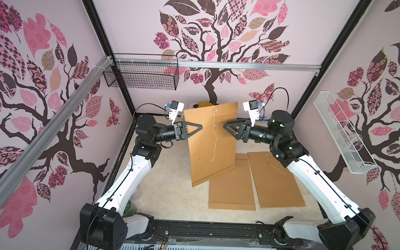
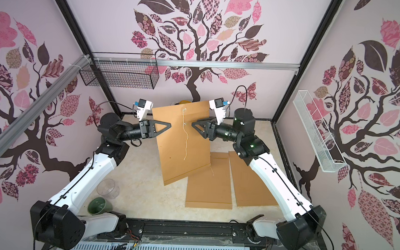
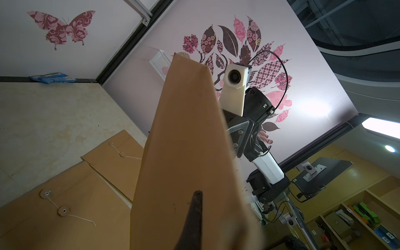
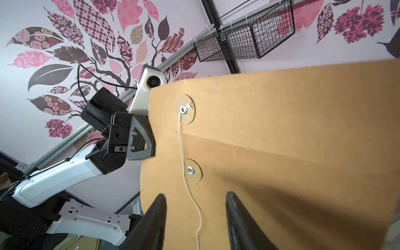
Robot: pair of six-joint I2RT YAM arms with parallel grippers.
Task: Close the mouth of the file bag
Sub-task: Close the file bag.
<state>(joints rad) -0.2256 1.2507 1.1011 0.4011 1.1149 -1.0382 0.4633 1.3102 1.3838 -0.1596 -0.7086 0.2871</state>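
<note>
File bag (image 1: 207,144): lifted off the table (image 1: 167,187) at mid-scene, standing steeply. Long axis runs from the far wall toward the camera, flap end uppermost, bottom corner low over two spare bags (image 1: 232,186) lying flat

String (image 1: 215,140) dangles down the face turned to the top views

Left gripper (image 1: 200,126): jaws pressed together, pinching the bag's left edge

Right gripper (image 1: 226,127): at the bag's right edge, jaws spread, nothing between them but air and string

Right wrist view only:
- flap folded down over the body
- upper disc (image 4: 184,109) on the flap, lower disc (image 4: 192,170) on the body
- string leaves the upper disc, passes beside the lower one, hangs loose between the two fingers (image 4: 155,218)

Left wrist view only:
- the bag's other side, plain, one dark finger (image 3: 193,214) flat against it
- discs and loose strings on the spare bags

A top view alone shows in full a clear cup (image 2: 108,188) and a green cup (image 2: 99,206) by the left arm's base
</note>
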